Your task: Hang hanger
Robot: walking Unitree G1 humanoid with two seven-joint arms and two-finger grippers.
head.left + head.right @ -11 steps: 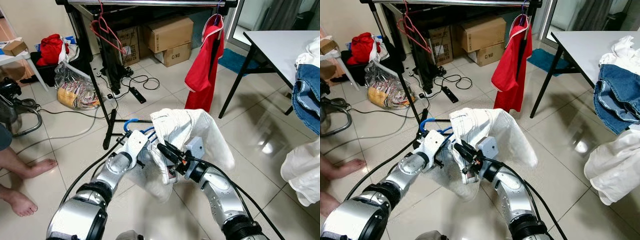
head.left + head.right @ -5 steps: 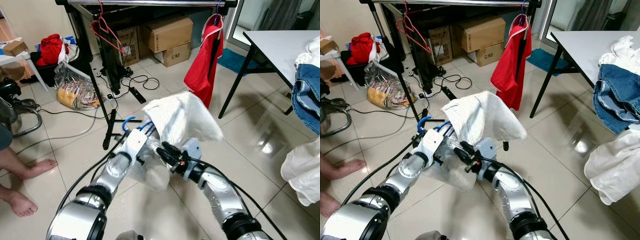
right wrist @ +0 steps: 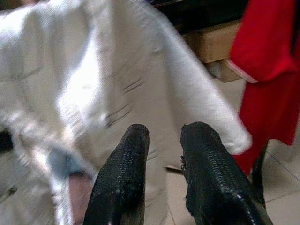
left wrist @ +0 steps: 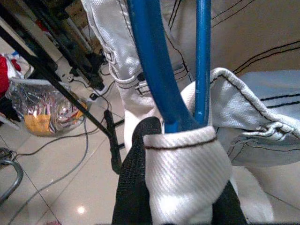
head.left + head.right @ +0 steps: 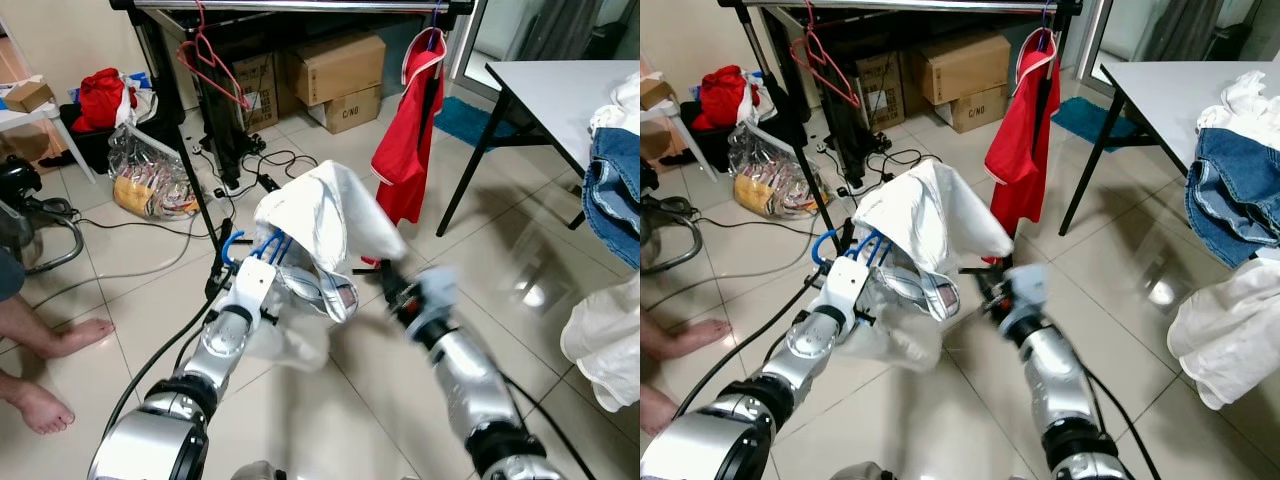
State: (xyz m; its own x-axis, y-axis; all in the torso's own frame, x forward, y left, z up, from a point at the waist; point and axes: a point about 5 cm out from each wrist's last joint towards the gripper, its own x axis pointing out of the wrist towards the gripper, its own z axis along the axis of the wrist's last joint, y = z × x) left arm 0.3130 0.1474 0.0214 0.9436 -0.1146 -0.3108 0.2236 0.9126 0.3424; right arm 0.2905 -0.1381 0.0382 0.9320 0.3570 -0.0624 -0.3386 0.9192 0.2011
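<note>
My left gripper (image 5: 258,268) is shut on a blue hanger (image 5: 234,246) draped with a white garment (image 5: 322,216), held low over the floor in front of the clothes rack. In the left wrist view the blue hanger's bars (image 4: 154,70) run out past a black finger (image 4: 135,178), with white fabric folded over it. My right gripper (image 5: 388,288), blurred, is just right of the garment and apart from it; its fingers (image 3: 123,183) stand slightly open with nothing between them. The rack's rail (image 5: 300,6) crosses the top, carrying pink hangers (image 5: 205,55) and a red shirt (image 5: 410,130).
The rack's black leg (image 5: 190,170) and floor bar stand behind the garment, among cables and a plastic bag (image 5: 150,182). Cardboard boxes (image 5: 335,65) sit under the rail. A table (image 5: 560,90) with jeans (image 5: 615,190) is at the right. A person's bare feet (image 5: 45,345) are at the left.
My right gripper has let go of the white garment and moved off to the right. My left gripper has raised the hanger and garment and carried them a little leftward.
</note>
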